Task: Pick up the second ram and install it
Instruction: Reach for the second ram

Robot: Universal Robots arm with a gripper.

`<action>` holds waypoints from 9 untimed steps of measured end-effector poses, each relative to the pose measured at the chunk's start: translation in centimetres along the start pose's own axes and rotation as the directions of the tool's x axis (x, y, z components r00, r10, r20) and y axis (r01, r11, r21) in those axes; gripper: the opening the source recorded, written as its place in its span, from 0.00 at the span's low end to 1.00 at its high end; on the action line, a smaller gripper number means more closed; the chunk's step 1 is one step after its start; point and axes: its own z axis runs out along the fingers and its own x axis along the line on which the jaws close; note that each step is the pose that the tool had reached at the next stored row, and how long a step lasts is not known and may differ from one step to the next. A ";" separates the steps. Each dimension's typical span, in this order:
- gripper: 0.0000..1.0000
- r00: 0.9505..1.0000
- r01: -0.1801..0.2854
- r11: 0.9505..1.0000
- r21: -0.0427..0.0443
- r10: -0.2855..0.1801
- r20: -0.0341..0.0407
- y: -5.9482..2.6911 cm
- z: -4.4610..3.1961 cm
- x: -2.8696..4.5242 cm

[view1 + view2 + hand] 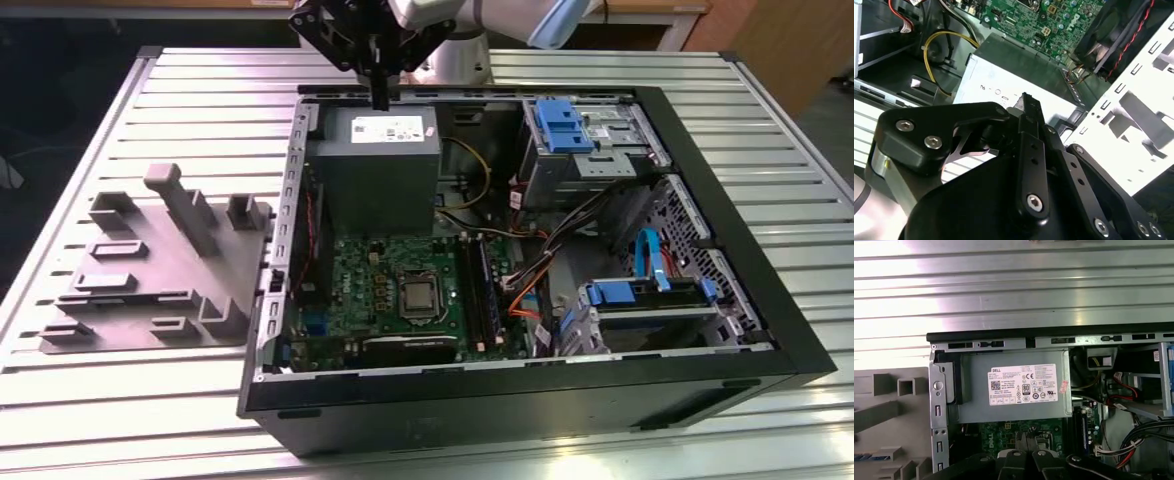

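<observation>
In the exterior view one open computer case [534, 405] lies on a slatted metal table [134, 400], with one grey fixture [147, 270] beside it on the exterior view's left. Inside the case are one grey power supply [378, 160], one green motherboard [367, 275] with one processor [420, 295], and bright blue brackets in two places [558, 125] [621, 292]. The single gripper [380, 98] hangs over the far edge of the power supply, its fingers drawn together into one thin line with nothing between them, well apart from the fixture. In the second wrist view the gripper [1026, 102] has its fingers pressed together and empty above the power supply [1014, 60]. Past it lie the motherboard [1054, 17], one black fan [1109, 35] and one yellow cable loop [936, 42]. In the first wrist view the closed fingertips of the gripper [1026, 440] sit over the motherboard [1004, 432], just beyond the power supply [974, 405], and one dark strip [1084, 427] stands on edge in the board beside them. What appears to be the second ram [863, 457], one short stretch of blue-green strip with dark chips, lies on the fixture [884, 430]. It is outside the case's side wall, well apart from the gripper and not touched by it.
</observation>
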 end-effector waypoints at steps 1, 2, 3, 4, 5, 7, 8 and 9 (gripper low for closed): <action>0.10 1.000 0.000 1.000 0.000 0.000 0.001 -0.02 -0.01 0.22; 0.10 1.000 0.000 1.000 0.000 0.000 0.001 -0.03 -0.01 0.42; 0.10 1.000 0.000 1.000 -0.001 0.000 0.002 -0.05 -0.02 0.65; 0.10 1.000 0.000 1.000 -0.001 0.000 0.003 -0.07 -0.03 0.88; 0.10 1.000 0.000 1.000 -0.001 0.000 0.004 -0.09 -0.03 1.13; 0.10 1.000 0.000 1.000 -0.002 0.000 0.005 -0.12 -0.04 1.57; 0.10 1.000 0.000 1.000 -0.002 0.000 0.005 -0.13 -0.04 1.79; 0.10 1.000 0.000 1.000 -0.002 0.000 0.006 -0.15 -0.05 2.01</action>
